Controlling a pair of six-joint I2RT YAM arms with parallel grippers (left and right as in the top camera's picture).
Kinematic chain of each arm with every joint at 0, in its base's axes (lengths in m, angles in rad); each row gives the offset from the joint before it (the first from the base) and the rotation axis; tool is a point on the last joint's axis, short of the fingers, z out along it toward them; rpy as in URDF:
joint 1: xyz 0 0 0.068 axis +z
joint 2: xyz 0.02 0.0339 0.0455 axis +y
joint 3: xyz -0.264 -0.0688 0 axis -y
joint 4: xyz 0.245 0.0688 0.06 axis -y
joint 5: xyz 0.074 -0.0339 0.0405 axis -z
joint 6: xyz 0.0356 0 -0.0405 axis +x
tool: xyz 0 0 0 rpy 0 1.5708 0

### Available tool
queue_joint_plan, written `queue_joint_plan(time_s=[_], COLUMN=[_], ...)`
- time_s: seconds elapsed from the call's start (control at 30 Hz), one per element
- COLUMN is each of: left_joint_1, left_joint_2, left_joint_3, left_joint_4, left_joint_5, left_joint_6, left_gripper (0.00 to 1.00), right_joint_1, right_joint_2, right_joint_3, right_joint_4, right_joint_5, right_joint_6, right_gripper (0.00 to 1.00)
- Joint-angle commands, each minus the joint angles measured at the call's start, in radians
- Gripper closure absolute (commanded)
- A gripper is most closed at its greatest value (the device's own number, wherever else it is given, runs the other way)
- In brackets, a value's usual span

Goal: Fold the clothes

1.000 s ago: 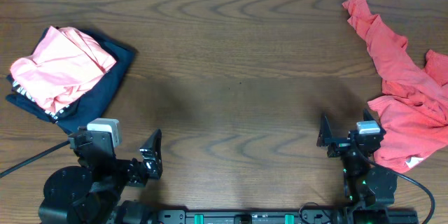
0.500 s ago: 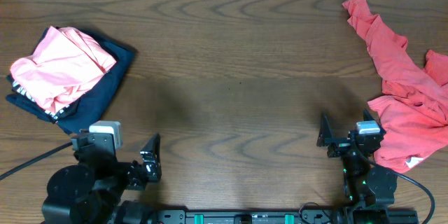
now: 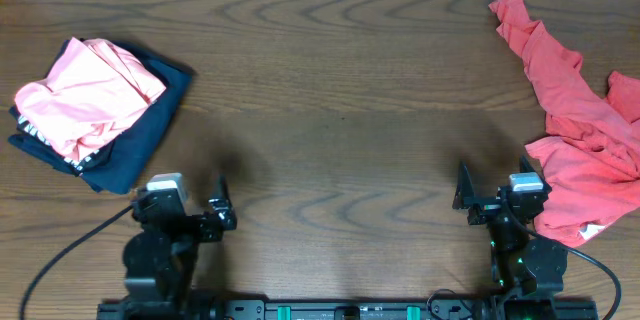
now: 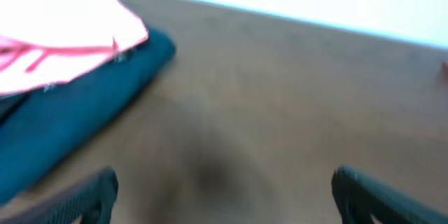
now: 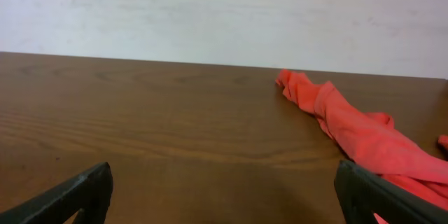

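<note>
1. A brown wooden table (image 3: 340, 70) fills the view from above.
2. A neat pile lies in the upper left of that view. A light pink shirt (image 3: 85, 95) sits folded on top of a dark blue cloth (image 3: 150, 130).
3. The dark blue cloth sticks out from under the pink shirt on its right and lower sides.
4. A red shirt lies in a crumpled heap along the right edge. The heap runs from the upper right corner down to the lower right.
5. The left gripper (image 3: 195, 210) is at the bottom left, near the pile but not touching it. Its jaws are spread wide and hold nothing.
6. The right gripper (image 3: 490, 200) is at the bottom right, just beside the low end of the red heap. Its jaws are spread wide too, with nothing between them.
7. The left wrist view is blurry. The pile shows in its upper left, and the marks on the pink shirt may be print, but it is too fuzzy to tell.
8. In the right wrist view, a red shirt lies on the right side, and a white wall (image 5: 210, 14) stands behind the table.
</note>
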Motion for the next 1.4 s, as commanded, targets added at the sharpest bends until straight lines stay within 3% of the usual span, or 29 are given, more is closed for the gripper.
queue_joint_plan(time_s=[0.0,0.2,0.53,1.37], left_joint_1=[0.005,0.005,0.005,0.005], left_joint_2=[-0.073,-0.107,-0.125,-0.122], left_joint_3=[-0.139,-0.338,-0.343,-0.343], left_joint_4=[0.158,0.492,0.418,0.418], left_joint_5=[-0.002,-0.010,-0.009,-0.009], left_joint_6=[0.009,0.009,0.008,0.008], left_gripper=[0.02,0.02,0.02,0.02], right_joint_1=[0.007,0.007,0.007,0.007], right_joint_2=[-0.005,-0.005,-0.005,-0.005], right_joint_3=[-0.002,-0.002,-0.002,-0.002], right_joint_4=[-0.004,-0.004,-0.004,-0.004], right_joint_5=[0.003,0.003,0.003,0.003], right_joint_6=[-0.012,-0.012,-0.012,-0.012], right_gripper=[0.01,0.01,0.01,0.01])
